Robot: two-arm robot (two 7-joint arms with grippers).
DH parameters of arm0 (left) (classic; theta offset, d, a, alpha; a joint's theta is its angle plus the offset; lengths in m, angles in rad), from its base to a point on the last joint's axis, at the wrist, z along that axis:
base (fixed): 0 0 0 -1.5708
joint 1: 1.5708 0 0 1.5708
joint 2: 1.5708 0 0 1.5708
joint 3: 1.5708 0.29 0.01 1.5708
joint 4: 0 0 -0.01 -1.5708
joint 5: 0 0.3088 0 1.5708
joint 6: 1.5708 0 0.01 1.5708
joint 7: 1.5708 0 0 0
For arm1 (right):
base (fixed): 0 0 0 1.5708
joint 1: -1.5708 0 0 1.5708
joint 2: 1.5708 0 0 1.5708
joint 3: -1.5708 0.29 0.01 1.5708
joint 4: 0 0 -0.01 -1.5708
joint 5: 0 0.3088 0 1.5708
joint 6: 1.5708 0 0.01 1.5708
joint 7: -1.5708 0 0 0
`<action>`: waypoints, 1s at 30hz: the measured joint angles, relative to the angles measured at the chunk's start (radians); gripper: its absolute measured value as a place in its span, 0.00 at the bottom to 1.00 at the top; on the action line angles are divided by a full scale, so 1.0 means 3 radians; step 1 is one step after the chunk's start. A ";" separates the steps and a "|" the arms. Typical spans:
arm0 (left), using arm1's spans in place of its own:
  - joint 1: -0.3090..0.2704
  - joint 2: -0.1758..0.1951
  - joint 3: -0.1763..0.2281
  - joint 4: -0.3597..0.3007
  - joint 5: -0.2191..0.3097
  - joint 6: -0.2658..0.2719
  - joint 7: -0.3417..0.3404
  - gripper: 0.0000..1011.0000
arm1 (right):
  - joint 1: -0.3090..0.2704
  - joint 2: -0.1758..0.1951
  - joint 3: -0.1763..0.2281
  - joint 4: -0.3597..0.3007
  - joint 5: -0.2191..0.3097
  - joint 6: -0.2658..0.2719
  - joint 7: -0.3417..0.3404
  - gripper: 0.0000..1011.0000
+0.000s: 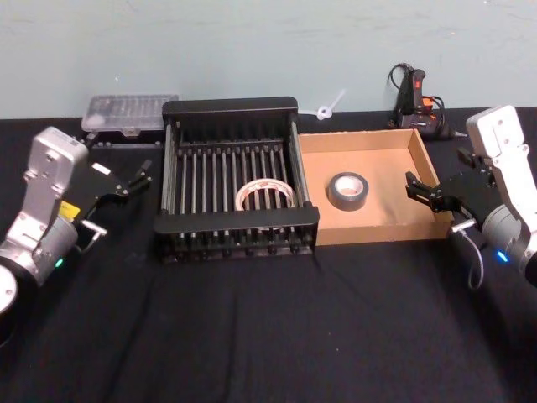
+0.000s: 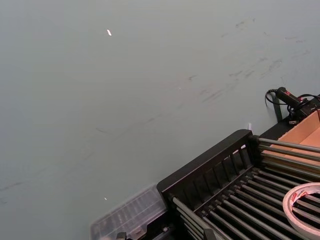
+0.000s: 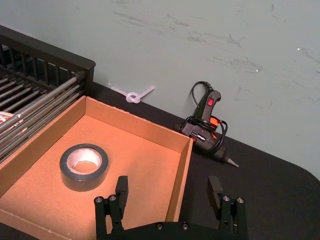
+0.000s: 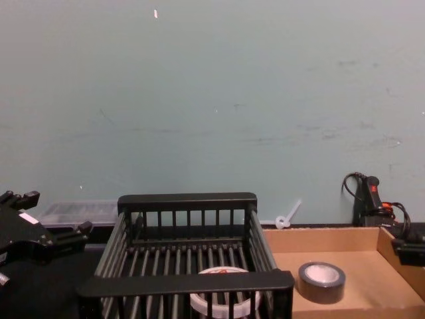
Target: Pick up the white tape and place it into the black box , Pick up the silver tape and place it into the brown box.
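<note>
I am seeing the flat white tape roll (image 1: 265, 196) lying in the black slatted crate (image 1: 230, 108) and the grey-silver duct tape roll (image 1: 346, 191) in the brown cardboard tray (image 1: 424, 164); both pincers, left (image 1: 132, 180) and right (image 1: 422, 192), are hanging released and empty, so I am judging it best to keep them clear.

Even, soft indoor light; faint shadows; slight grain; no glare

The black tabletop (image 1: 268, 336) carries the black box (image 1: 231, 109) and, touching its right side, the brown box (image 1: 382, 228). Far left lies a clear case (image 1: 130, 113). Far right lies a glue gun (image 1: 415, 101).
</note>
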 joint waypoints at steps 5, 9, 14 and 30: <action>0.0000 0.0000 0.0000 0.0000 0.0000 0.0000 0.0000 0.99 | 0.0001 0.0002 -0.0002 0.0002 0.0000 -0.0002 0.0000 0.99; 0.0000 0.0000 0.0000 0.0000 0.0000 0.0000 0.0000 0.99 | 0.0002 0.0002 -0.0003 0.0002 0.0001 -0.0003 0.0000 0.99; 0.0000 0.0000 0.0000 0.0000 0.0000 0.0000 0.0000 0.99 | 0.0003 0.0002 -0.0004 0.0002 0.0001 -0.0004 0.0000 0.99; 0.0000 0.0000 0.0000 0.0000 0.0000 0.0000 0.0000 0.99 | 0.0004 0.0002 -0.0004 0.0002 0.0002 -0.0004 0.0000 0.99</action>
